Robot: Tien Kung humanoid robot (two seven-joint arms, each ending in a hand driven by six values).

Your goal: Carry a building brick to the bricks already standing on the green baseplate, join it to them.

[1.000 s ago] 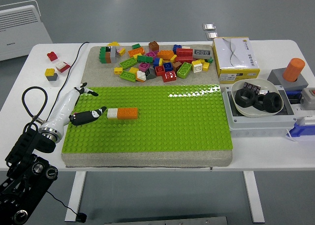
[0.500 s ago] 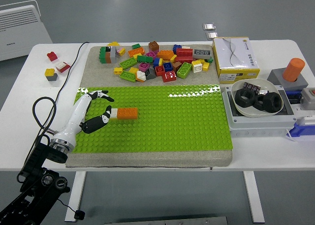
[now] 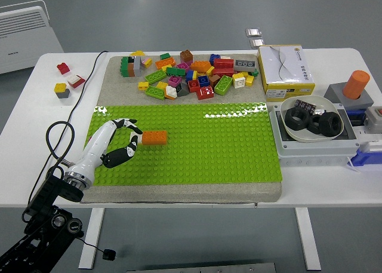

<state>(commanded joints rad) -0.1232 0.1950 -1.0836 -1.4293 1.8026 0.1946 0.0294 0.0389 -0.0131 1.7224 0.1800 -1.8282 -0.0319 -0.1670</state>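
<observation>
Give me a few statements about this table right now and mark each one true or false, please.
1. An orange brick sits on the green baseplate. True.
2. The left hand is over the loose brick pile. False: it is over the baseplate, left of the orange brick.
3. The white bowl holds black rings. True.
4. The right hand holds a brick. False: no right hand is visible.
5. The orange cylinder stands on the baseplate. False: it is at the table's right end.

left hand [image 3: 119, 143] beside orange brick [image 3: 154, 138] (green baseplate [image 3: 209, 147])
</observation>
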